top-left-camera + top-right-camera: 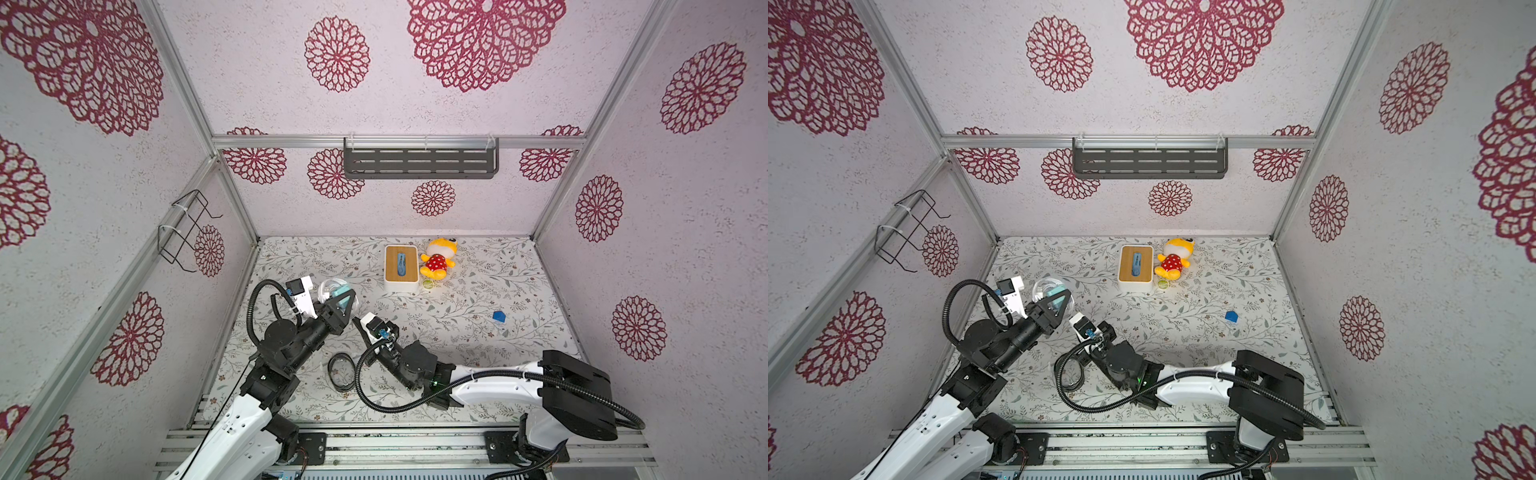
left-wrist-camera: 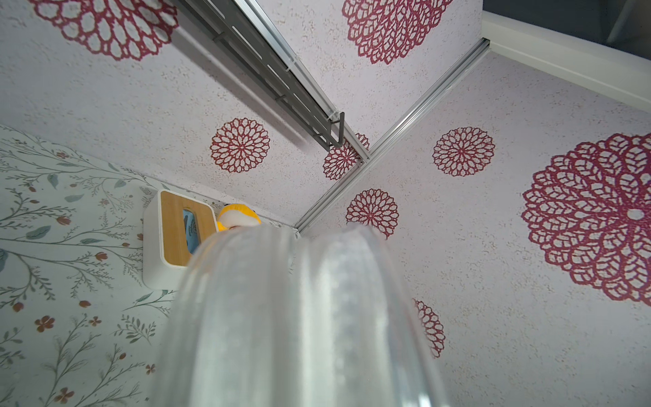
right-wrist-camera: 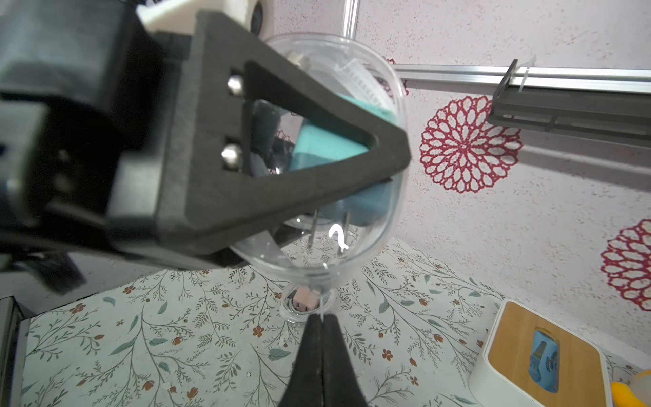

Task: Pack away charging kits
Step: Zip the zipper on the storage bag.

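Observation:
My left gripper [image 1: 345,301] is shut on a clear round container [image 1: 332,291], held tilted above the table's left side. A teal plug adapter [image 3: 327,151] and a coiled white cable [image 1: 326,286] lie inside it. The container [image 2: 289,317] fills the lower middle of the left wrist view and hides the fingers. My right gripper [image 3: 321,319] sits just below it, jaws shut, with a thin white cable strand [image 3: 320,306] running from its tips up to the container. Beyond the tips a small clear jar [image 3: 292,315] on the table holds a pale pink adapter [image 3: 302,303].
A black ring [image 1: 341,371] lies on the table in front of the grippers. At the back stand a white box with wooden lid [image 1: 401,268] and a yellow plush toy [image 1: 438,257]. A dark blue block [image 1: 498,316] lies at the right. A grey shelf [image 1: 419,162] hangs on the back wall.

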Controlling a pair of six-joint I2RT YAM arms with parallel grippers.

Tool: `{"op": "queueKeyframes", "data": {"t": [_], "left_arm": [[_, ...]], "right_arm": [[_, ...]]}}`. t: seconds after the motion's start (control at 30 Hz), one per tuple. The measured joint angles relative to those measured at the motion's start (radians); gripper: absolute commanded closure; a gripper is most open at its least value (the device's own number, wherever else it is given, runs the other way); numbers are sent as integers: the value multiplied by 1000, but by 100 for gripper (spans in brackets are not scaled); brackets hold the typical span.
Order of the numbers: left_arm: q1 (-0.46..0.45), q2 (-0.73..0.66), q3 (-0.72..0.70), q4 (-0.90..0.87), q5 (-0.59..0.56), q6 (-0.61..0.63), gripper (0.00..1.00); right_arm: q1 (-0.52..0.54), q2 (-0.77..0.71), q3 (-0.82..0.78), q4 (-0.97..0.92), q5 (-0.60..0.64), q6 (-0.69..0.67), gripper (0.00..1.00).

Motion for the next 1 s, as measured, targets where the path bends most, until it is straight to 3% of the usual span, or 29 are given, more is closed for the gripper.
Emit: {"op": "queueKeyframes", "data": {"t": [0.27, 0.43, 1.0], "left_arm": [[0, 39, 1, -3, 15, -1, 100], [0, 111, 20, -1, 53, 2, 100], [0, 291, 103, 67, 209, 2, 100]], "right_arm": [[-48, -18, 4, -67, 2, 34, 100], [-126, -38, 32, -159, -48, 81, 100], [-231, -106, 74, -306, -129, 97, 100]]}}
